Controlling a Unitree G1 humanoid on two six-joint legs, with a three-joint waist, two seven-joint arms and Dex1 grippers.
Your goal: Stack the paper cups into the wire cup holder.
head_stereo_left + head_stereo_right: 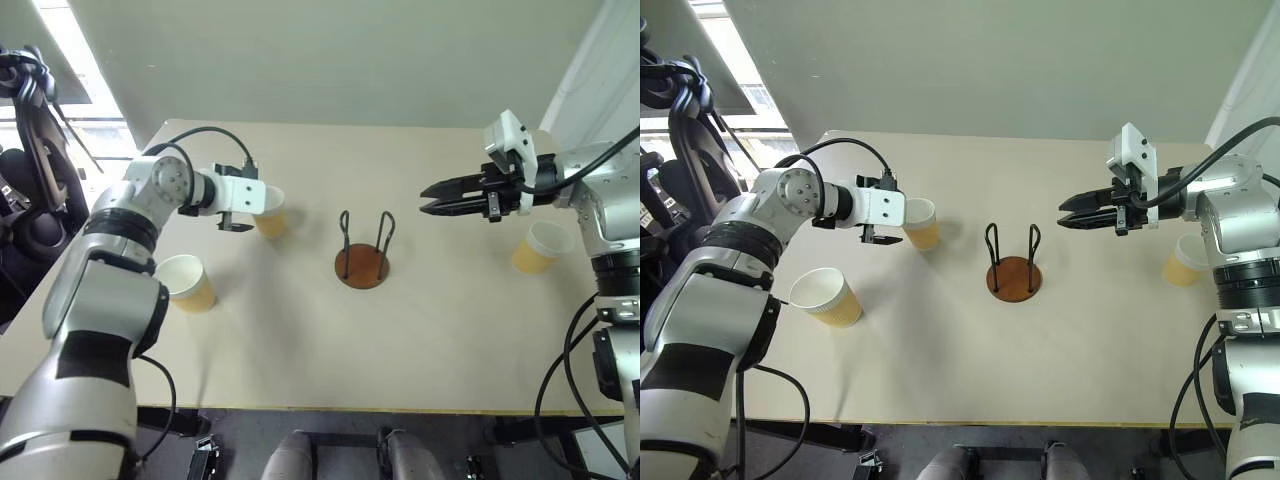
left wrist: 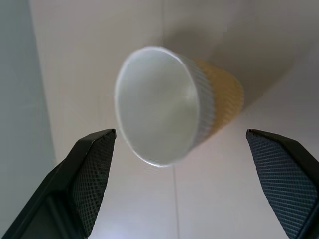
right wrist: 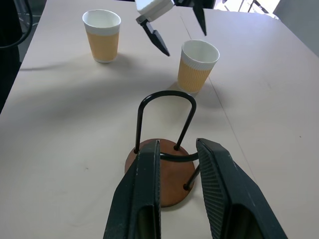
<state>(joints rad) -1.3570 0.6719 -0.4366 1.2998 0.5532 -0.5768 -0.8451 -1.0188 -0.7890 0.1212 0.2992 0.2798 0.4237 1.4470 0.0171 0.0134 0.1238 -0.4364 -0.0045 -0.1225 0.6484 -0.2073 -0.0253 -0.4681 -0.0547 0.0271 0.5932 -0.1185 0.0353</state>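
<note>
Nothing is stacked yet: the wire cup holder [image 1: 362, 262] stands empty at the centre of the bench [image 1: 440, 340], and all three paper cups sit upright on the bench apart from it, so every placement is still to do.

The step in hand looks like the first pick. The left end effector [image 1: 883, 238], left of centre in the head views, hovers at the near cup [image 1: 922, 224], which stands just left of the holder. Its fingers [image 2: 92, 169] are spread wide, one on each side of the cup's white mouth, and neither pad touches the wall in the left wrist view. To my eye it has only to move down, close, lift and carry the cup to the holder.

The right end effector [image 1: 437, 198] hangs in the air at the right of the frame, pointing toward the centre above the holder. Its jaws are drawn close with a narrow gap between them and pinch nothing.

A second cup [image 1: 188, 283] stands at the lower left of the frame, near the left forearm. A third cup [image 1: 541, 247] stands at the right, below the right arm and partly hidden by it.

The cups are small and tapered, tan-yellow outside with a ribbed texture, white inside with a rolled white rim. The holder is a round reddish-brown disc carrying two thin dark wire loops that rise upright side by side, leaving room between them for a cup.
</note>
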